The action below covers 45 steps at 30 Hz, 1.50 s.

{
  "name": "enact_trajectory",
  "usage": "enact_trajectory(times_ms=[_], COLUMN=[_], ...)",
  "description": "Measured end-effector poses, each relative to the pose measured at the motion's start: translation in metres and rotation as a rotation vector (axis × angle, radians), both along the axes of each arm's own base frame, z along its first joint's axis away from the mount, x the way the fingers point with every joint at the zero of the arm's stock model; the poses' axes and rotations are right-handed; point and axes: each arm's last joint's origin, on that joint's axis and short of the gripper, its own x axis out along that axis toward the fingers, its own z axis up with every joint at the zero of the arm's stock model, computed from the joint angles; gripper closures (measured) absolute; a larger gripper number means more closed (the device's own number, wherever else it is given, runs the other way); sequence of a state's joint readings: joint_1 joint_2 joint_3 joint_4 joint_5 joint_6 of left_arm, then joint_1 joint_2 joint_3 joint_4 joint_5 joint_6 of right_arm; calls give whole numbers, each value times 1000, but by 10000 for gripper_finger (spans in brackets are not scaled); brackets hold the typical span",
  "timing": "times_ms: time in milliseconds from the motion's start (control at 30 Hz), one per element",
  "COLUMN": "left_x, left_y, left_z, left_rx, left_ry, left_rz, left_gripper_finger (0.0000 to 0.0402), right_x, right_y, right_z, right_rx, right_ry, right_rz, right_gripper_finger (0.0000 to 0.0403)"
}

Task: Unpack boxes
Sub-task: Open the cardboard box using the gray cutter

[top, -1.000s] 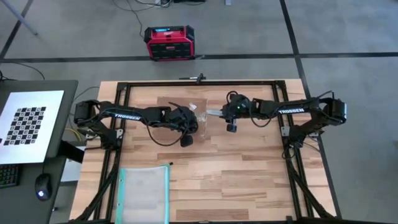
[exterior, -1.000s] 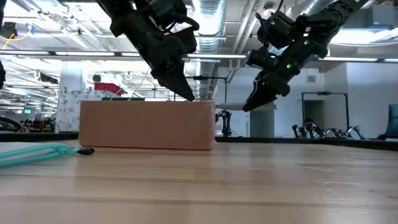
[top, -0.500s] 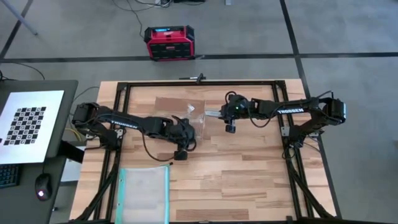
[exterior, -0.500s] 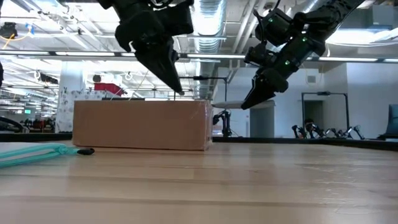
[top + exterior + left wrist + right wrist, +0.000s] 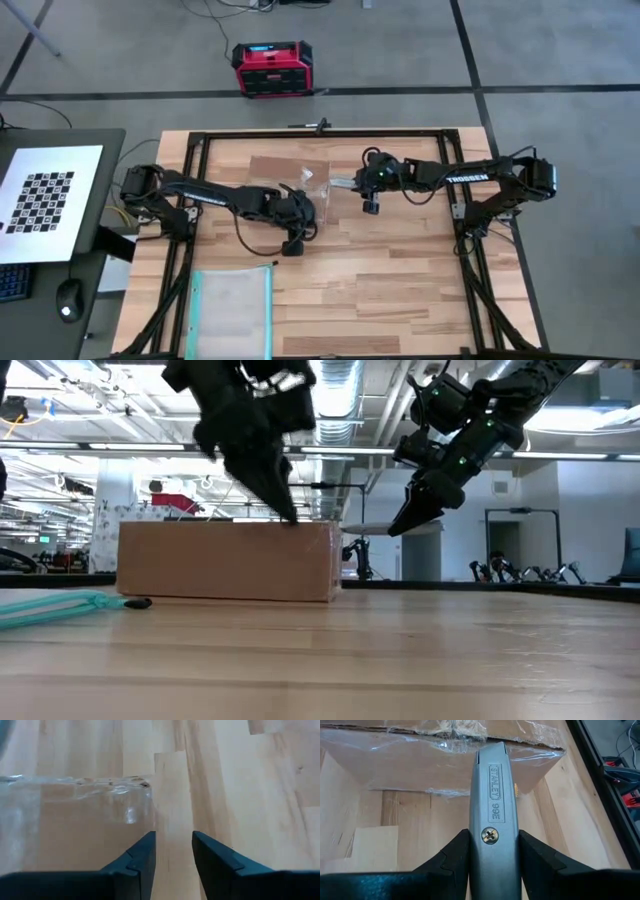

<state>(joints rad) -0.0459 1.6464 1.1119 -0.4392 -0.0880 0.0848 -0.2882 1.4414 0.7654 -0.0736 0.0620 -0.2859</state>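
Observation:
The brown cardboard box (image 5: 285,178) rests on its base at the table's far middle, with clear tape over its top and right end (image 5: 440,765). My left gripper (image 5: 310,214) hangs open beside the box's near right corner (image 5: 142,787), its fingers (image 5: 142,860) over bare table and touching nothing; in the low view its tips (image 5: 290,517) reach the box's top edge. My right gripper (image 5: 360,183) is to the right of the box, shut on a grey metal utility knife (image 5: 492,790). The knife's nose points at the box's taped right end, and in the low view (image 5: 395,528) it stays clear of the box. My right gripper pinches the knife's grey body (image 5: 492,837) between its two fingers (image 5: 455,855), which lie along the knife. It comes from the table's right, slanting down. The knife sticks out ahead of the fingers toward the box, lifted clear of the table.
A clear pouch with teal edges (image 5: 232,310) lies flat near the table's near left edge. A red and black case (image 5: 272,68) stands on the floor beyond the far edge. Bare wood lies to the near right of the box.
My left gripper has moved from over the box toward the table's near edge and now hangs beside the box's near right corner. The box has slid a little toward the table's left. My right gripper and the knife have kept still.

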Motion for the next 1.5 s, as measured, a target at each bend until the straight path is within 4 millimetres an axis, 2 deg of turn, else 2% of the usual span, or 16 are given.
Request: enact_trajectory(times_ms=[100, 267, 733, 1067, 1333, 1400, 1500], left_x=[7, 14, 19, 23, 25, 22, 11], left_y=[3, 8, 25, 30, 29, 27, 23], left_z=[-9, -18, -16, -12, -8, -4, 13], left_rx=[31, 82, 54, 80, 51, 39, 18], left_ry=[9, 3, -62, -129, -165, -159, -148], left_rz=[-29, 16, 98, 151, 162, 170, 180], left_gripper_finger=[295, 297, 298, 298, 297, 297, 297], right_x=[0, 0, -2, 4, 8, 6, 0], right_y=[0, -1, 10, 22, 34, 36, 37], right_z=[1, 0, -1, 28, 40, 44, 56], right_rx=[-1, -5, -1, 66, 69, 89, 113], right_ry=[-1, 10, 86, 205, 235, 264, 276], right_rz=[-2, -11, 11, 145, 155, 139, 102], right_gripper_finger=[279, 279, 279, 279, 279, 279, 279])
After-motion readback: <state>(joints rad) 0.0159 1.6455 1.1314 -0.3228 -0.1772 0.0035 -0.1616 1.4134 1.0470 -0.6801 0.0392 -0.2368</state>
